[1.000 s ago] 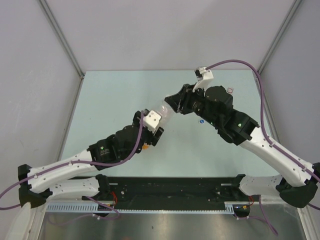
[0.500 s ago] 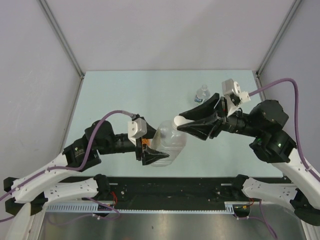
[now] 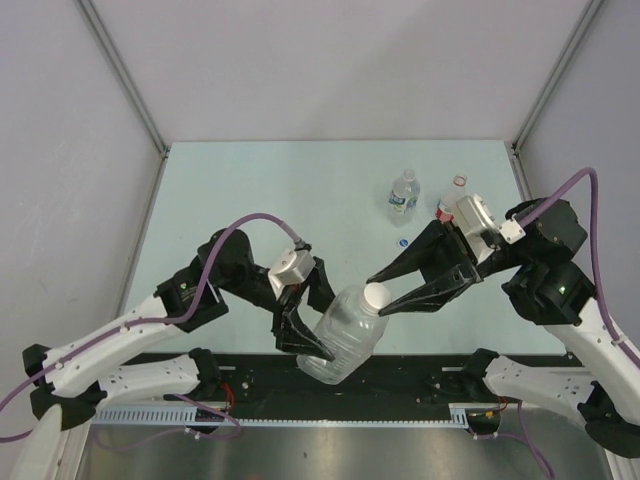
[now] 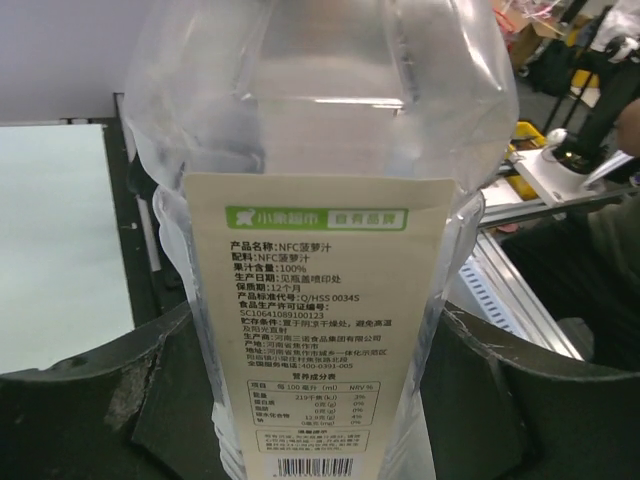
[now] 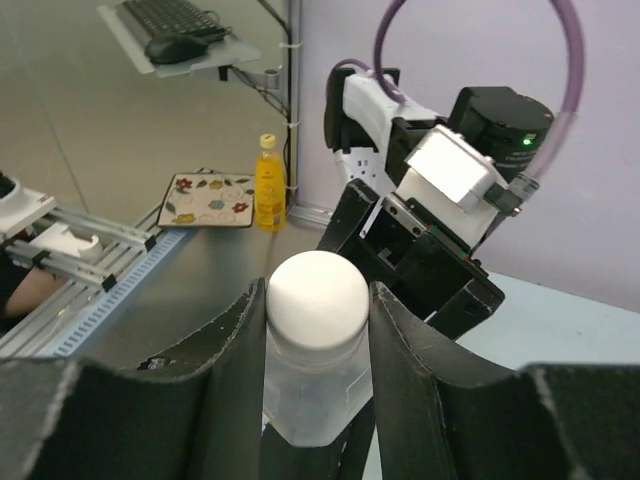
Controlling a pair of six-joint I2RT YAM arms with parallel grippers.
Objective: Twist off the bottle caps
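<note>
The large clear bottle (image 3: 345,335) is held tilted above the table's near edge, its cream back label (image 4: 320,330) filling the left wrist view. My left gripper (image 3: 305,338) is shut on the bottle's body, with one finger (image 4: 110,400) on each side of it. The white cap (image 3: 375,295) sits on the bottle's neck, and my right gripper (image 3: 380,297) is shut on it. In the right wrist view both fingers (image 5: 235,340) press against the sides of the white cap (image 5: 318,285).
A small bottle with a blue label (image 3: 403,193) stands at the back right. A second small bottle with a red label (image 3: 459,183) stands beside it, partly behind my right wrist. A small blue cap (image 3: 403,243) lies loose on the table.
Both arms have swung toward the near edge, bringing the large bottle with them. The two small bottles at the back have come into view.
</note>
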